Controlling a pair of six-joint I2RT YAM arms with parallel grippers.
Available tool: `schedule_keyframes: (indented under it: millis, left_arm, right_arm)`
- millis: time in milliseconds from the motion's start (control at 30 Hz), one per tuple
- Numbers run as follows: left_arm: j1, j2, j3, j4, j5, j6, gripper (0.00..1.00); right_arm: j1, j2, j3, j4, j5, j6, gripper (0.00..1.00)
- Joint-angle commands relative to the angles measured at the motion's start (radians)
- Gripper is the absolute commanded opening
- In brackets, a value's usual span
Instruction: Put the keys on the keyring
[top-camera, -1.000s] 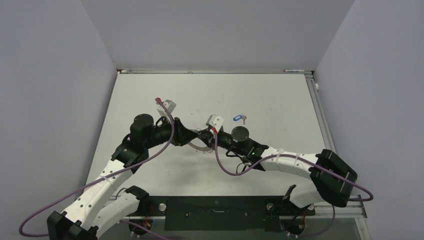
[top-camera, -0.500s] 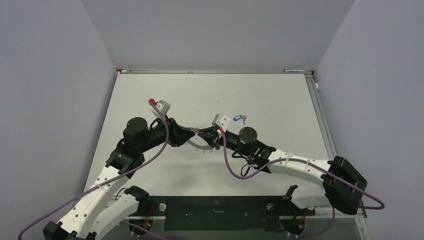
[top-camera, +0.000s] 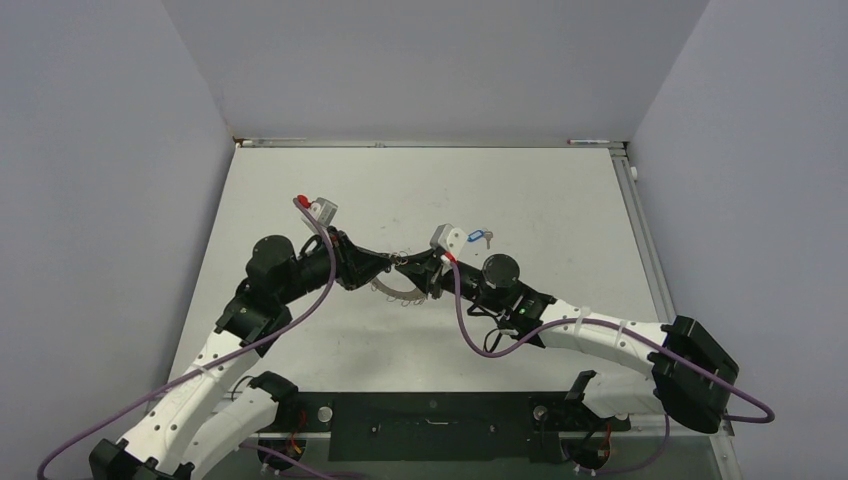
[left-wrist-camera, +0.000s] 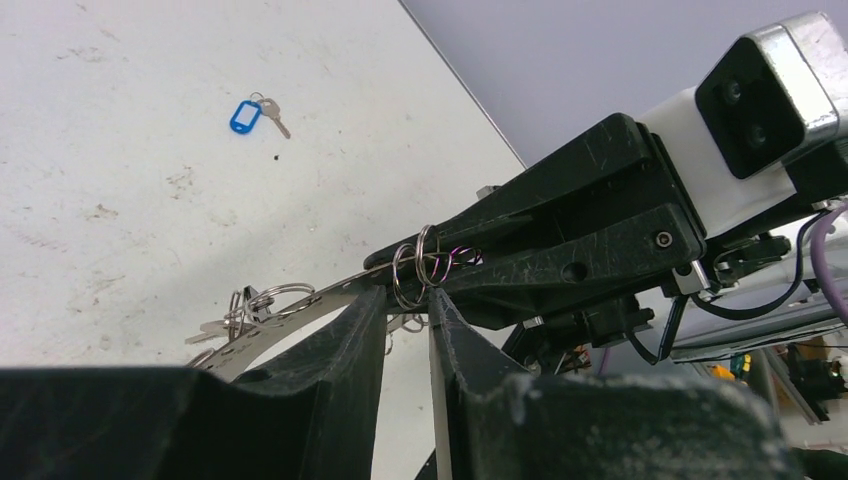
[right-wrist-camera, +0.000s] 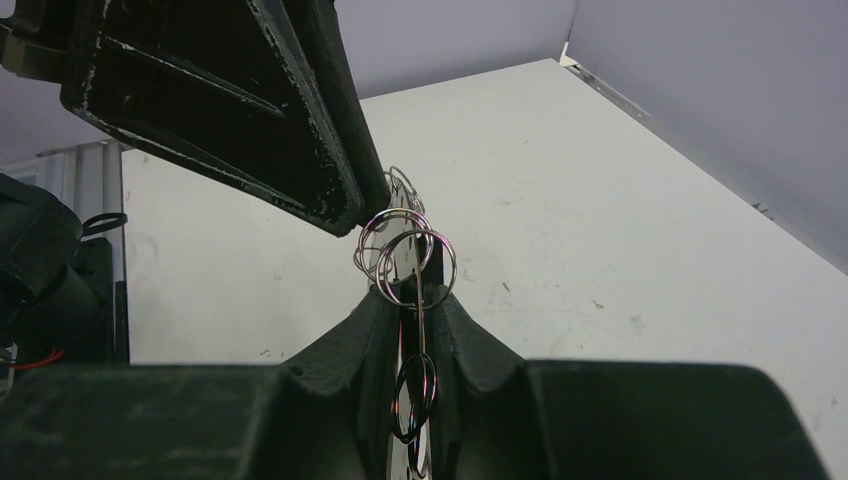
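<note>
The keyring (top-camera: 398, 292), a flat grey band with wire loops, hangs between the two gripper tips above the table. My right gripper (top-camera: 410, 270) is shut on its edge; the right wrist view shows the ring (right-wrist-camera: 415, 262) edge-on between the fingers (right-wrist-camera: 415, 300). My left gripper (top-camera: 392, 266) meets it tip to tip. In the left wrist view its fingers (left-wrist-camera: 405, 300) stand slightly apart with table showing between them, and the ring band (left-wrist-camera: 290, 315) passes over the left fingertip. The blue-tagged key (top-camera: 477, 238) lies on the table behind the right wrist (left-wrist-camera: 245, 115). The black-headed key is not clearly visible.
The white table (top-camera: 560, 200) is enclosed by grey walls on the left, back and right. A metal rail (top-camera: 640, 220) runs along its right edge. The arms' base plate (top-camera: 430, 412) lies at the near edge.
Both wrists have risen slightly. The tips have stayed together, and the keyring stays held between them. The blue key has not moved.
</note>
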Motion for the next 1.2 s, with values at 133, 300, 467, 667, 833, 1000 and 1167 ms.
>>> schedule_keyframes:
  millis: [133,300,467,667,833,1000,1167]
  left_arm:
    - [0.013,0.016,-0.007,0.128,0.051,-0.061,0.19]
    - [0.016,0.024,-0.01,0.131,0.06,-0.065,0.19]
    - [0.021,0.027,-0.008,0.126,0.062,-0.068,0.19]
    - [0.025,0.022,0.003,0.077,0.04,-0.04,0.33]
    - [0.027,0.018,0.001,0.081,0.035,-0.045,0.33]
    - [0.03,0.033,-0.004,0.118,0.063,-0.075,0.31]
    - [0.037,0.041,-0.008,0.135,0.078,-0.093,0.29]
  right_arm:
    - [0.012,-0.038,0.009,0.107,-0.035,0.024,0.05]
    - [0.019,-0.038,0.01,0.115,-0.038,0.026,0.05]
    - [0.022,-0.041,0.015,0.118,-0.037,0.027,0.05]
    - [0.022,-0.052,0.017,0.115,-0.019,0.029,0.05]
    - [0.022,-0.055,0.025,0.109,-0.019,0.032,0.05]
    - [0.024,-0.046,0.033,0.125,-0.035,0.042,0.05]
    - [0.029,-0.039,0.035,0.142,-0.037,0.049,0.05]
